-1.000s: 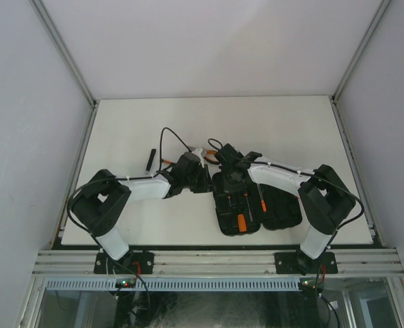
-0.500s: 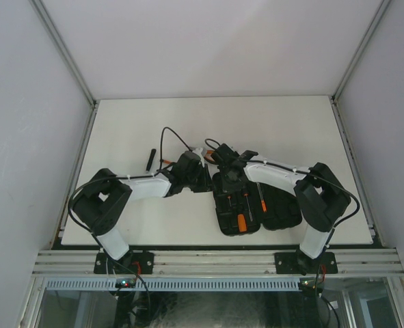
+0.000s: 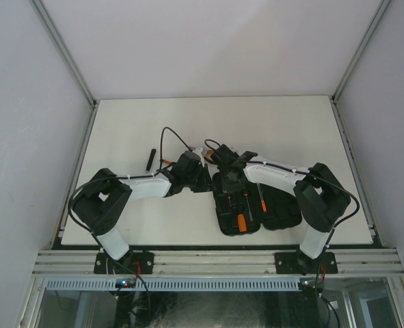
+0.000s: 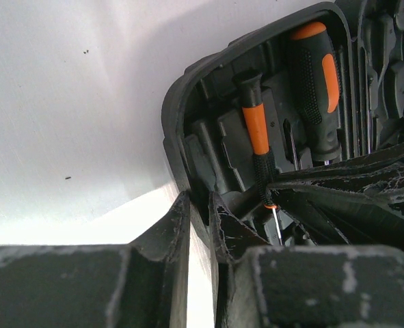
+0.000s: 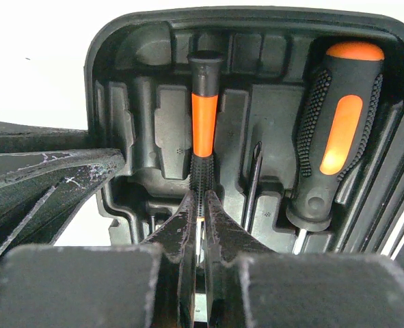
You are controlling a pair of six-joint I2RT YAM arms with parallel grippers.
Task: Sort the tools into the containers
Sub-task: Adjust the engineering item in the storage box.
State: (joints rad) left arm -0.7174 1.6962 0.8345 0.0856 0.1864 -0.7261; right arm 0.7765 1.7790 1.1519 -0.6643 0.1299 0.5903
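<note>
On the white table (image 3: 119,130), seen from above, the open black tool case (image 3: 280,212) lies near the front, on the right side. The left gripper (image 3: 205,181) is at the case's left edge. The right gripper (image 3: 230,186) reaches down into the case's far end. A small black stick (image 3: 149,158) lies alone on the table, well off to the left.

In the left wrist view, the left fingers (image 4: 179,229) are close together with only a thin gap. The rim of the case runs down to their tips. It is not clear whether they pinch the rim or only stand around it.

In the right wrist view, the right jaws are pressed together on the thin screwdriver (image 5: 203,116), on the lower end of its orange and black handle. The handle lies along a slot in the case. A thick screwdriver (image 5: 338,130) sits in its own slot to the right.

The thin screwdriver may not be pushed all the way down. If the jaws let go too soon, it could sit crooked or pop out. If the right arm pushes hard and the left one has no firm hold, the case could slide away.
</note>
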